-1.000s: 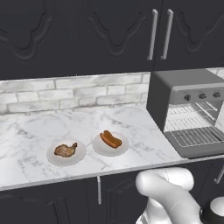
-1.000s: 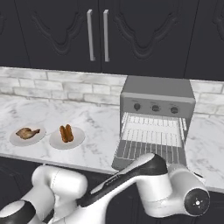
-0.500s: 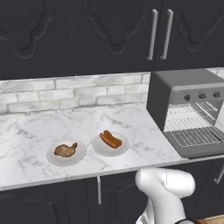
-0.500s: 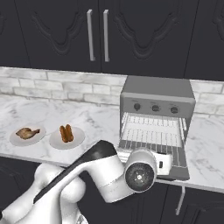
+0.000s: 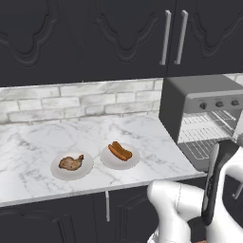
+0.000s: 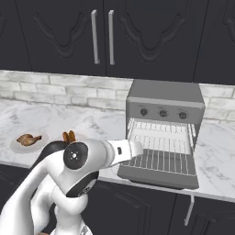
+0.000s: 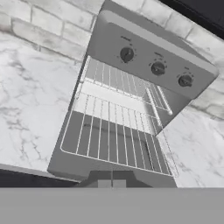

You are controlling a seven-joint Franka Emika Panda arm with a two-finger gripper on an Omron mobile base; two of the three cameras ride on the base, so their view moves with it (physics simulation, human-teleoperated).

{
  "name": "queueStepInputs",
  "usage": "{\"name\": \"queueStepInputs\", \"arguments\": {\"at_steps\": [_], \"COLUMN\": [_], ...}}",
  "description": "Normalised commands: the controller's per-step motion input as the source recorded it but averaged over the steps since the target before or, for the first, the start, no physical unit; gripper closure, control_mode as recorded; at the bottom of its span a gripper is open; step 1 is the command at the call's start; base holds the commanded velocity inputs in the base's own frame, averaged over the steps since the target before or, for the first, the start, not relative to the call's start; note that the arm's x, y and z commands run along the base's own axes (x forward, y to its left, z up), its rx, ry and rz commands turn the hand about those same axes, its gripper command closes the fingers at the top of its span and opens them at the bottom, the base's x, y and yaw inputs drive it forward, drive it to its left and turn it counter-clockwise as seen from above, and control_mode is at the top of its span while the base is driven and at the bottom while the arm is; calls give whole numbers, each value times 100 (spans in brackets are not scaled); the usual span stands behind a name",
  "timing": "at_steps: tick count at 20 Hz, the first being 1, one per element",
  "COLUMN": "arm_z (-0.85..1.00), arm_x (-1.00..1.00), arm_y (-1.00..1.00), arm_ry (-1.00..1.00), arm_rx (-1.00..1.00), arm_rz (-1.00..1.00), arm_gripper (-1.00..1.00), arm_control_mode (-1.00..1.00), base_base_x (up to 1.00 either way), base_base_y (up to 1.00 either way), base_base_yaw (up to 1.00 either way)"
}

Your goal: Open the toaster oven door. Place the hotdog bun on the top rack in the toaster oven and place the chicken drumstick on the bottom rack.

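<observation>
While the hand [image 7: 111,183] hangs low before the toaster oven [image 6: 164,97] with its fingers together and nothing between them, the toaster oven door [image 6: 158,176] lies folded down flat just ahead of it, so the opening step looks done. Beyond the door the bottom rack [image 7: 111,140] sits slid partly forward over it, and the top rack [image 7: 114,96] is just above and further in, under the three knobs. Off to the hand's left, well apart along the tabletop [image 5: 33,142], the hotdog bun [image 5: 120,151] lies on one white plate [image 5: 107,160] and the chicken drumstick [image 5: 71,163] on another plate [image 5: 61,173] beside it, still further from the hand.

My judgement is that the risk now lies in leaving: the hand is close to the lowered door, and a careless swing toward the plates could knock the door or catch the rack's front edge. Later, the two racks stand close together, so the bun may snag on the wires or land on the wrong shelf. The small, lumpy drumstick may slip from a pinch.
</observation>
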Motion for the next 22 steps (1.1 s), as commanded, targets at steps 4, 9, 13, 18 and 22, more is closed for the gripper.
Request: {"name": "queueStepInputs", "arguments": {"at_steps": [4, 9, 13, 18, 22], "arm_z": [21, 24, 6, 0, 0], "arm_x": [3, 0, 0, 0, 0], "arm_y": [56, 43, 46, 41, 32], "arm_ry": [27, 25, 26, 25, 18], "arm_rx": [-34, -27, -10, 0, 0], "arm_rz": [1, 7, 8, 16, 25], "arm_gripper": [100, 100, 100, 100, 100], "arm_control_mode": [-100, -100, -100, -100, -100], "base_base_x": [0, 0, 0, 0, 0], "base_base_y": [0, 0, 0, 0, 0], "base_base_yaw": [0, 0, 0, 0, 0]}}
